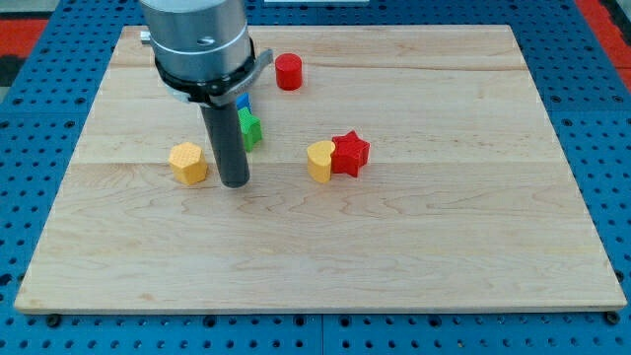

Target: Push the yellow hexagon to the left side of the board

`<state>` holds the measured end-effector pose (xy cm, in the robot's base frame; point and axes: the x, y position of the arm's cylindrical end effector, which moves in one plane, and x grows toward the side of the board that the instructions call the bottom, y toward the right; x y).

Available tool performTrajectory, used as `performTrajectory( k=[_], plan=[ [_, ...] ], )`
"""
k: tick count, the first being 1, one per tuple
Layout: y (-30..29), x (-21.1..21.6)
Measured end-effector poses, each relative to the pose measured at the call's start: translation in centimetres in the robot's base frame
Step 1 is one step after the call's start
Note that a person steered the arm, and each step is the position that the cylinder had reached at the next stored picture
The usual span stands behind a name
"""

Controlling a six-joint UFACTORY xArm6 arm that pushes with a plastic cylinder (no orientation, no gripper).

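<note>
Board (325,256): a pale wooden top, laid on a blue pegged surface.
Yellow hexagon (187,163): found left of the board's middle, just to the view's left of the rod, well short of the left edge.
My tip (234,183): seen resting on the wood, just beside the yellow hexagon on its right; no jaws are carried and nothing is held.
Blue block (243,103): mostly hidden behind the rod; shape cannot be told.
Green block (251,130): partly hidden behind the rod, below the blue block.
Red cylinder (288,72): placed near the view's top.
Yellow heart (320,161): set touching the red star.
Red star (349,153): located right of centre.
</note>
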<state>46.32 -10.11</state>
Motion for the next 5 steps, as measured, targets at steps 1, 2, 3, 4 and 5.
performTrajectory(
  k=[1, 2, 3, 4, 5],
  plan=[
    [-1.1, -2.9],
    [-1.1, -2.9],
    [-1.1, -3.1],
    [-1.7, -3.1],
    [-2.6, -3.2]
  ],
)
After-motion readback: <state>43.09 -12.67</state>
